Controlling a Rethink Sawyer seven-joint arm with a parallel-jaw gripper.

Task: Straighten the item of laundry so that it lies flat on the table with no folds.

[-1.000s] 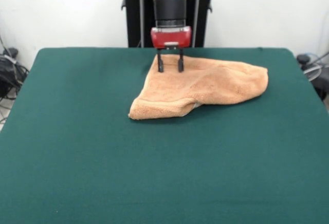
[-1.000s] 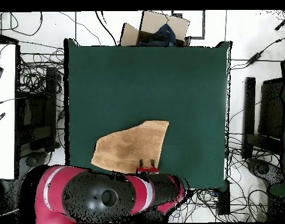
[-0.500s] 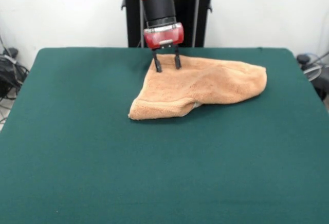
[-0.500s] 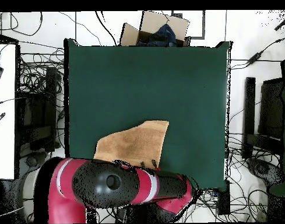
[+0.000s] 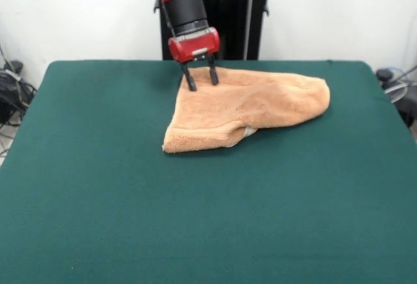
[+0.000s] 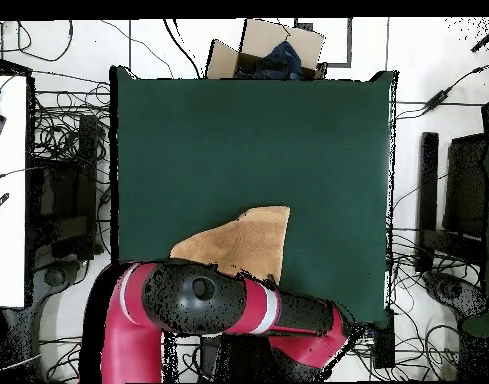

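the table (image 5: pixel 98 199) spreads wide and green on every side of the gripper (image 5: pixel 201 79), bare below it and off to either hand, and the arm (image 5: pixel 179 0) leans down over the far edge at a slant. under and just below the gripper lies the towel (image 5: pixel 247 108), peach-orange, a rough wedge rather than a rectangle: one rounded end runs off to the gripper's side, and a doubled corner points down toward the near part of the table, with a small pale tag (image 5: pixel 248 132) peeking out at the fold. from straight above the arm covers that edge of the cloth, so only the front view helps with the grip. i'd say the job is at the dragging stage, with the cloth caught at its far corner and nothing flat yet; the fold is plainly there. the next move looks like a pull away from the bunched side, so the doubled layer slides open rather than riding along. the two dark fingers (image 5: pixel 189 79) stand apart with a gap between them, tips down on the towel's far corner; whether they truly pinch cloth or only press on it i can't tell.
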